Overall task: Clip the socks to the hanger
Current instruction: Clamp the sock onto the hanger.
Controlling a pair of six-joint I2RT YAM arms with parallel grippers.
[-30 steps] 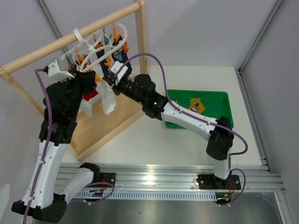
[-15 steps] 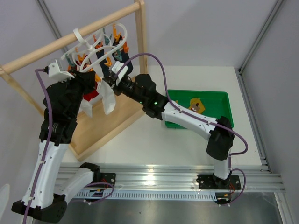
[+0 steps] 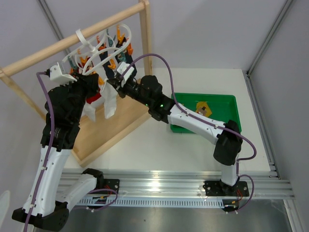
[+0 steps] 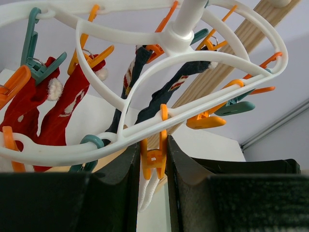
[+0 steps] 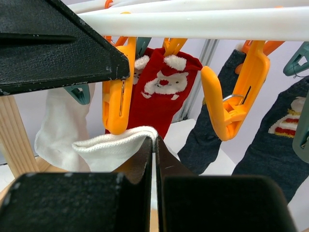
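The white hanger hangs by its hook from the wooden rack's bar, with orange and teal pegs around its loops. My left gripper is shut on one orange peg, a finger on each side of it. A white sock hangs just below that peg. My right gripper is shut on that white sock's cuff and holds it up against the lower tips of the orange peg. A second white sock hangs from a teal peg. A mustard-yellow sock lies in the green bin.
Red Santa socks and dark navy socks hang from other pegs close around both grippers. The wooden rack stands on its tray base at the back left. The green bin sits to the right.
My right arm has stayed put with the white sock. The left arm has stayed put.
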